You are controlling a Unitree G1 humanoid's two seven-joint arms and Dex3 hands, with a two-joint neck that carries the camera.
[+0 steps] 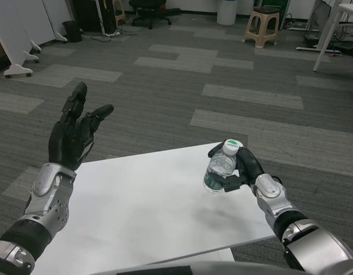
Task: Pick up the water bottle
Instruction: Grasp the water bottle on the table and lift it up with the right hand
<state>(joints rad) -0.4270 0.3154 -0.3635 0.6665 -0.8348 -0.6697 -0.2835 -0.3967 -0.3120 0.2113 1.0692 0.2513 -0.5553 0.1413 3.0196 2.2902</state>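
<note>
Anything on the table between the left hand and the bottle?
No. The head view shows only bare white table between the raised left hand and the bottle.

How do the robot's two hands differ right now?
The left hand is raised off the table's near left edge, fingers spread, holding nothing; the right hand is low over the table, wrapped around the water bottle. The left hand touches nothing, while the right grips the bottle near the table's right side. Both are black, on silver forearms.
</note>
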